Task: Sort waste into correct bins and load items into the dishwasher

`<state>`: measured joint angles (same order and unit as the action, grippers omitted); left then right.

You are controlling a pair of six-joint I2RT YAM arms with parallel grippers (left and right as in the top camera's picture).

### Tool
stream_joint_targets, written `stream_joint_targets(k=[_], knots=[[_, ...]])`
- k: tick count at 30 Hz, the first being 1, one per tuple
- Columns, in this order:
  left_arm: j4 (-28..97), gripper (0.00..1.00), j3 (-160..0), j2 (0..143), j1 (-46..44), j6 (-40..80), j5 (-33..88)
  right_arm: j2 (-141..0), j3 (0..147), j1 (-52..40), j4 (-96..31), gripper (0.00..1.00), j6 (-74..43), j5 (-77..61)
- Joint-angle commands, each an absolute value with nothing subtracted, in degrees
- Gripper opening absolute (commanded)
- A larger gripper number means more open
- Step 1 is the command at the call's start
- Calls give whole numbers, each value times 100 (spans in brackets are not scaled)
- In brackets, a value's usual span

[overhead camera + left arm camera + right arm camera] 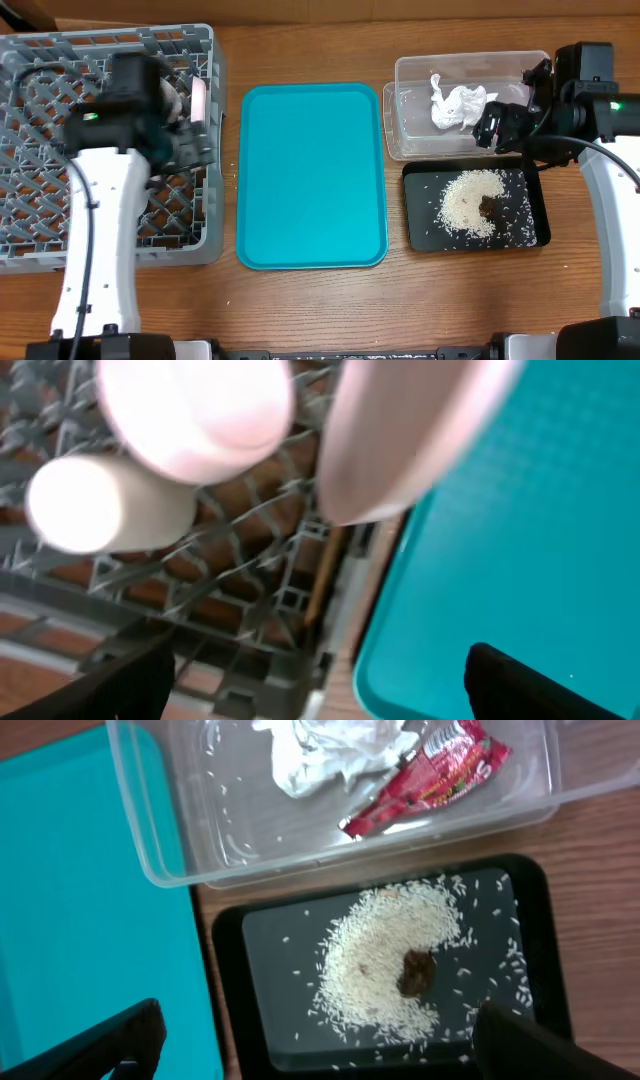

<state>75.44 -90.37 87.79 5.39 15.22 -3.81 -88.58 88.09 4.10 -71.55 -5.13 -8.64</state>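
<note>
White rice (370,950) lies in a crescent, hugging a brown bit (415,972).

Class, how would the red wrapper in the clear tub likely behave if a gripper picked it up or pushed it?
The red wrapper looks creased and thin, so probably floppy and very light. Its glossy surface may slip when pinched. Lying flat in the clear tub, it would likely slide rather than roll.

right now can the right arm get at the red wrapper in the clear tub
Probably yes: the right fingers hang open beside the clear tub, its top is open, and the red wrapper lies uncovered next to the tissue.
</note>
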Motion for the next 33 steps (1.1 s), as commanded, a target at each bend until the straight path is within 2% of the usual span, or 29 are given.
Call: stream_joint_targets(k=[1, 5, 12, 15, 18, 33], knots=[[7588, 94, -8938, 8294, 917, 1085, 139, -8643, 8788, 421, -7150, 100, -491, -749], [7199, 96, -8281, 7463, 1103, 1066, 156, -7920, 8191, 421, -6775, 100, -596, -705], [5826, 100, -6427, 5238, 1085, 596, 626, -5706, 6425, 421, -5463, 100, -593, -611], [5551, 100, -5645, 3992, 1087, 836, 491, -4733, 6007, 421, -5470, 100, -593, -451], [5583, 100, -5404, 3461, 1087, 836, 493, -4359, 6003, 421, -5695, 100, -593, -454], [6475, 100, -5339, 3260, 1087, 834, 491, -4327, 6003, 421, -5863, 100, -593, -454]])
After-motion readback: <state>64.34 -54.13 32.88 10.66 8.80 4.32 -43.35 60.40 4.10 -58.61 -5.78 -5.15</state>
